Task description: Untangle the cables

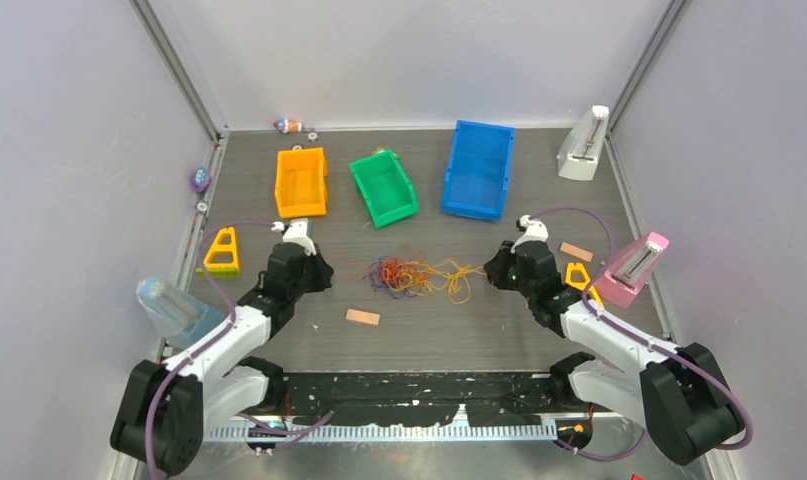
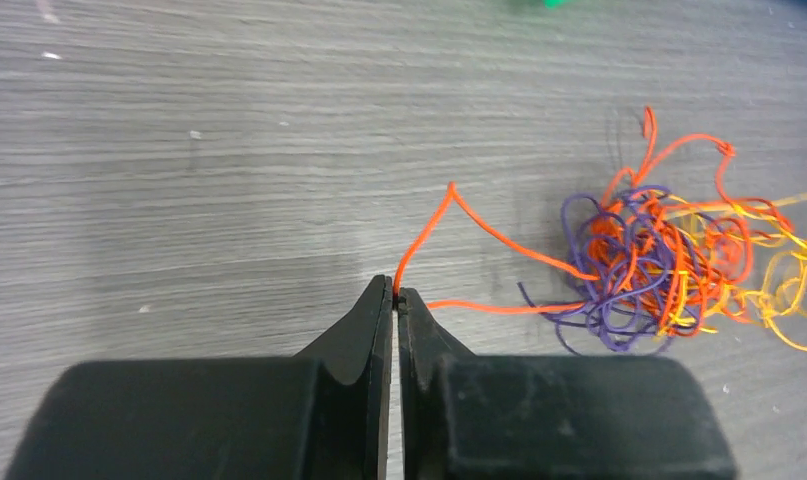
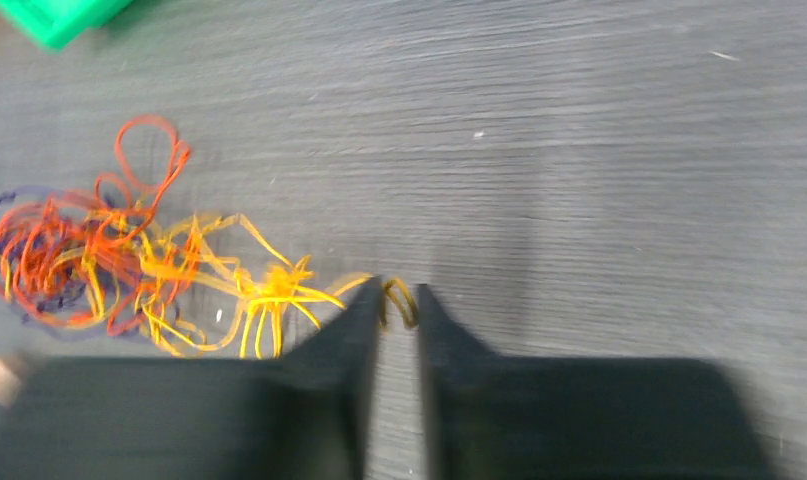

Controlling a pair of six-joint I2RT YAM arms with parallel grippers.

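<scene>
A tangle of orange, purple and yellow cables (image 1: pixel 414 275) lies on the grey table between the arms. My left gripper (image 1: pixel 320 272) is just left of the tangle. In the left wrist view the left gripper (image 2: pixel 396 293) is shut on a loop of the orange cable (image 2: pixel 499 238), which runs right into the purple cable (image 2: pixel 599 320) and the yellow cable (image 2: pixel 794 290). My right gripper (image 1: pixel 493 268) is just right of the tangle. In the right wrist view the right gripper (image 3: pixel 399 295) stands a little open, with a small loop of the yellow cable (image 3: pixel 269 295) between its tips.
An orange bin (image 1: pixel 301 182), a green bin (image 1: pixel 383 187) and a blue bin (image 1: pixel 478 168) stand behind the tangle. A yellow triangle (image 1: pixel 223 250) and a clear object (image 1: pixel 174 308) are at the left. A tan block (image 1: pixel 362 317) lies in front. A pink stand (image 1: pixel 632 268) is at the right.
</scene>
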